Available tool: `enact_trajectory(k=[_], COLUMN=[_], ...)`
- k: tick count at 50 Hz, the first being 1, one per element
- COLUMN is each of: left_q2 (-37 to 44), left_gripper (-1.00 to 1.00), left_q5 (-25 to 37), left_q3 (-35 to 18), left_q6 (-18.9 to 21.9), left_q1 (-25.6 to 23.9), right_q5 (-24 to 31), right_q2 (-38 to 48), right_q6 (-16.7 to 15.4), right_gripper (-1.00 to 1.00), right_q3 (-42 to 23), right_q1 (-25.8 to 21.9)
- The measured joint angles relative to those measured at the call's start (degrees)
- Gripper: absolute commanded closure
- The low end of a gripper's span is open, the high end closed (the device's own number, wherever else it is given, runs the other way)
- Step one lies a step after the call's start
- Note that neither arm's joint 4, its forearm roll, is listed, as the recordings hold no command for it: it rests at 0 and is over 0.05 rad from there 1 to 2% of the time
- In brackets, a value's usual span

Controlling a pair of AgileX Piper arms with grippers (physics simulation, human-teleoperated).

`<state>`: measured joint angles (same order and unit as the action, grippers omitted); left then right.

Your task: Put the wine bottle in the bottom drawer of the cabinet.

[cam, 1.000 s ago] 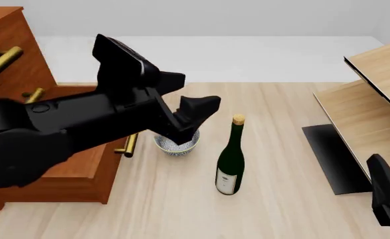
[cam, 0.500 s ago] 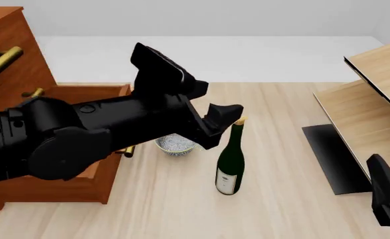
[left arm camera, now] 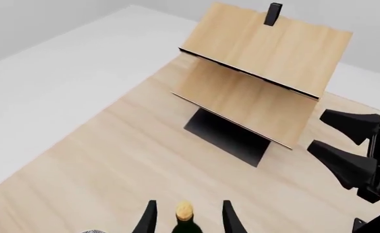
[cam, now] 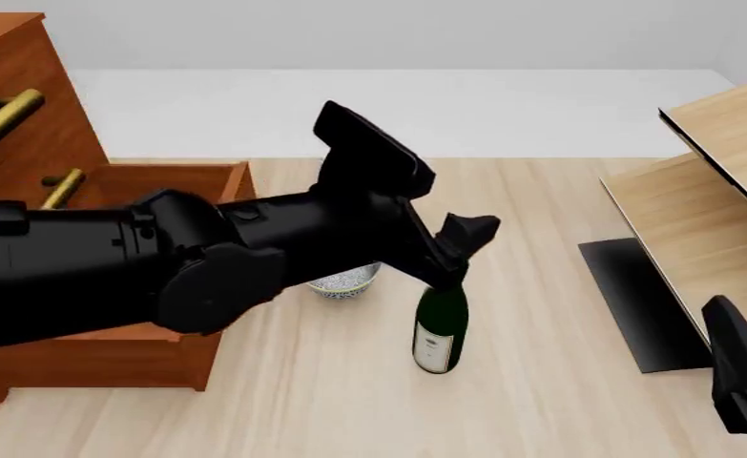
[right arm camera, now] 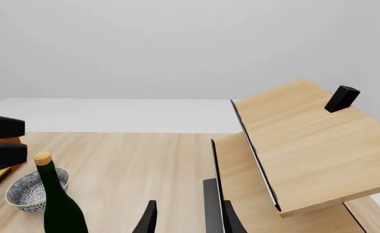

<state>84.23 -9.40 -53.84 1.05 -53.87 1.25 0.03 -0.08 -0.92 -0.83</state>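
Note:
The wine bottle (cam: 440, 329) stands upright on the table, dark green with a white label. In the front view my left gripper (cam: 460, 253) covers its neck. The left wrist view shows the tan cork (left arm camera: 185, 210) between the two fingers of my left gripper (left arm camera: 188, 218), which is open, with a gap on each side. The cabinet (cam: 17, 67) is at the left, and its bottom drawer (cam: 176, 172) is pulled out; my left arm hides the drawer's handle. My right gripper (cam: 745, 382) hangs at the lower right, open and holding nothing, as the right wrist view (right arm camera: 186, 221) shows.
A speckled grey bowl (cam: 343, 281) sits just left of the bottle, between it and the drawer. A pale light-wood shelf unit (cam: 716, 191) stands at the right, with a dark base panel (cam: 634, 301) and a small black block (right arm camera: 340, 98) on top.
My left arm has swung right, from over the bowl to the bottle's top; its fingers now straddle the cork. The bottle and the right arm have stayed still.

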Motion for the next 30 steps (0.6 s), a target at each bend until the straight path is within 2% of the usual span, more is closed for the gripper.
enact_trajectory(k=[30], left_q2=[6.57], left_gripper=[-1.0], left_q5=[-4.05], left_q3=[-0.09], left_q6=[-0.09], left_q1=[0.3], right_q5=[0.01], right_q2=[0.0], right_q6=[0.11], right_gripper=[-1.0], right_q3=[0.1], right_q1=[0.12])
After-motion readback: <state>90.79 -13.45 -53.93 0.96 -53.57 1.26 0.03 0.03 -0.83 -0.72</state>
